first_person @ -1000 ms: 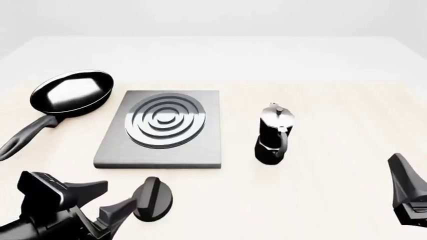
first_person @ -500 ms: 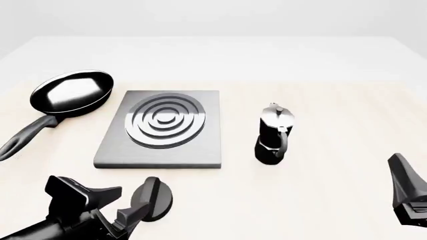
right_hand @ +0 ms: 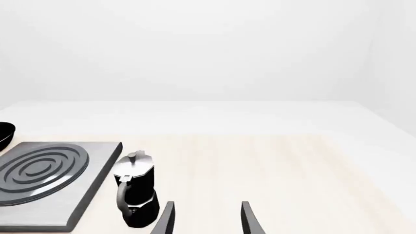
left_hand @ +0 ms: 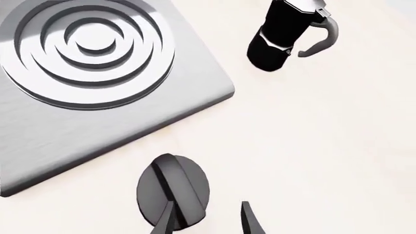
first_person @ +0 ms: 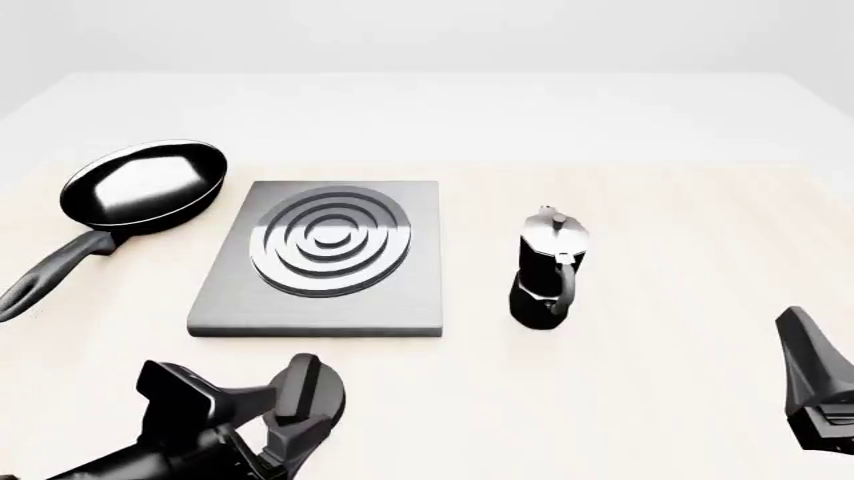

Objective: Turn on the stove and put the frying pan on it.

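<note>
The left hand (first_person: 274,420) is open, fingers straddling the knob (first_person: 304,396) just on the near side of the stove (first_person: 320,255). Centre on the knob's ridge before closing and twisting. The right hand (right_hand: 204,217), also open, idles. The frying pan (first_person: 140,188), empty, sits just left of the stove.

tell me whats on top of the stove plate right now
Nothing rests on the stove: its raised silver rings are bare in the front and left wrist views. The frying pan sits on the table to its left. The underside of the plate is hidden.
</note>
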Robot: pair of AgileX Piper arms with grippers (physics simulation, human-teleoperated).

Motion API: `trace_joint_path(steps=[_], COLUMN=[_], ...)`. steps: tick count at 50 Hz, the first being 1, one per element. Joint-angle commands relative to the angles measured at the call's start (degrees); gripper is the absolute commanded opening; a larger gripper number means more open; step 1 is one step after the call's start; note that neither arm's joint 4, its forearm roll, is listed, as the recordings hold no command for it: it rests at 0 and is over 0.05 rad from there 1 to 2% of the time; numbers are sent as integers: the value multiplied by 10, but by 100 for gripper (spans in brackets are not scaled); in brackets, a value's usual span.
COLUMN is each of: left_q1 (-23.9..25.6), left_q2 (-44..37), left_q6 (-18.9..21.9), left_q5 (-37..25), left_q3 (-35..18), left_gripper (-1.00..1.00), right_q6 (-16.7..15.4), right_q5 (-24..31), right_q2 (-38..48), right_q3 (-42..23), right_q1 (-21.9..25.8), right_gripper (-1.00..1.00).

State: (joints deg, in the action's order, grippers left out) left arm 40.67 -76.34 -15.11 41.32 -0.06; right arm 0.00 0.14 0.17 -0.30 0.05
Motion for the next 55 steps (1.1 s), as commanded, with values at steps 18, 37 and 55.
trace_joint_path(steps=[18,37,55], left_q1=[52,52,47], left_q2=[-56,-51,-92], left_q6=[-34,-24,-23], left_q5=[73,66,90], left_q3=[0,-11,-27], left_gripper=[100,100,100], right_q6=[0,0,0], right_q5=[0,0,0], right_q2=[0,0,0], right_q3=[0,0,0], right_q1=[0,0,0], right_gripper=[100,100,100])
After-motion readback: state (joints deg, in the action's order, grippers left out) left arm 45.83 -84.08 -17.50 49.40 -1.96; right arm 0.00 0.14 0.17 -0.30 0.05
